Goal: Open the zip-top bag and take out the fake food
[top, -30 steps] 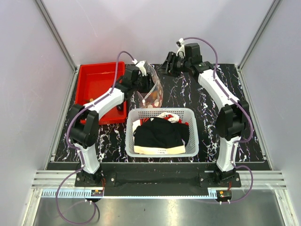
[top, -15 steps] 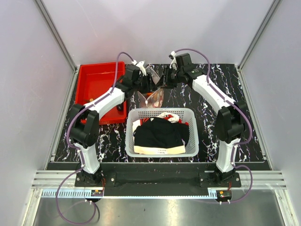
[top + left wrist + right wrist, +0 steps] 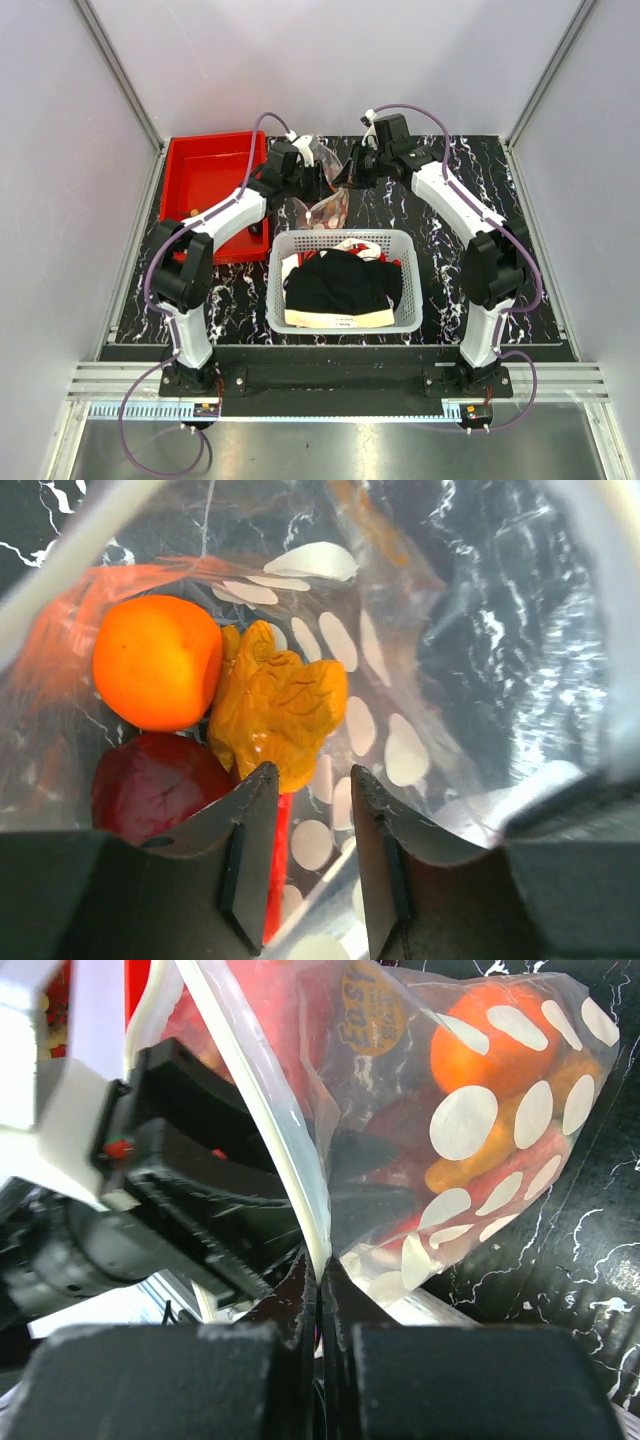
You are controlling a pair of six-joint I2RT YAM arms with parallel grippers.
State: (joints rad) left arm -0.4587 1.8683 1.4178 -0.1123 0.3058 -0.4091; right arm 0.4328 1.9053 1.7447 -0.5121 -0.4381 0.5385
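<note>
**The right hand is now gripping the bag behind the basket**

The zip-top bag (image 3: 328, 200) is hanging over the black, white-veined table (image 3: 440, 290), at 12 o'clock from the white mesh basket (image 3: 345, 237), where soft black clothes (image 3: 340, 280) are lying in a heap. The bag is thin, clear, crinkly film printed with white ovals, and it is catching the light. A pale zip strip (image 3: 290, 1160) is running along its mouth. Inside, the fake food (image 3: 478, 1045) is crowding together. In the left wrist view a smooth orange ball (image 3: 157, 675) is sitting with a lumpy yellow-orange piece (image 3: 275, 710) pressing against it at 3 o'clock. A glossy dark red fruit (image 3: 150, 785) is lying at its 6 o'clock. The hard red bin (image 3: 205, 185) is standing at 9 o'clock of the bag.

A second ago the right hand (image 3: 320, 1272) was hovering well off at 2 o'clock of the bag, which was broad and slack, with the left hand (image 3: 308, 785) open in its mouth. Now the right hand is sitting against the bag's mouth at 3 o'clock, pinching fully shut on the rim, with the zip strip running straight into its closed fingers. The left hand is reaching into the bag's mouth from 9 o'clock, its fingers standing a narrow gap apart with dotted film showing between them.
</note>
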